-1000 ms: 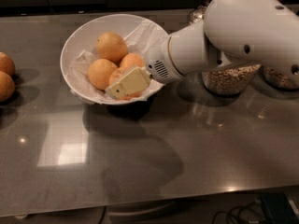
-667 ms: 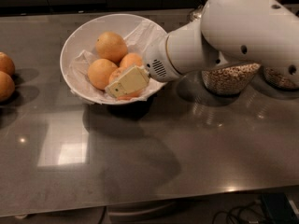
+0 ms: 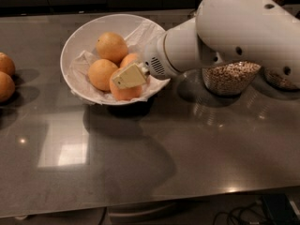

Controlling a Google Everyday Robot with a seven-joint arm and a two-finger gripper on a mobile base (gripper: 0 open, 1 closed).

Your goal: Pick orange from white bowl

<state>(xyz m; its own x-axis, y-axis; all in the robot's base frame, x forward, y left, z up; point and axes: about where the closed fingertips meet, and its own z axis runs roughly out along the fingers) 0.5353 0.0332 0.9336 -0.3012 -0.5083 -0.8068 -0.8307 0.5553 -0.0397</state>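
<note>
Orange (image 3: 125, 92): lies at the near side of the white bowl (image 3: 77, 34), on crumpled paper (image 3: 80, 64) and close against the near wall. The bowl stands on the desk (image 3: 140, 168).

Gripper (image 3: 130, 76): sits directly on top of the orange, covering its upper face. Whether it is spread, closed or already pinching the fruit cannot be told from this angle.

Risks noted:
- The round, smooth fruit may roll out of the grasp if it is held off-centre.
- A paler fruit (image 3: 101, 74) touches the orange on the left and another (image 3: 131, 59) sits just behind. Either may be nudged or caught along with it.
- Loose paper may be pinched and dragged upward.
- Downward pressure near the rim may tip or slide the bowl.
- Farther back, the arm (image 3: 234, 27) passes near a glass jar of grain (image 3: 229, 78). A careless lift may strike it.
</note>
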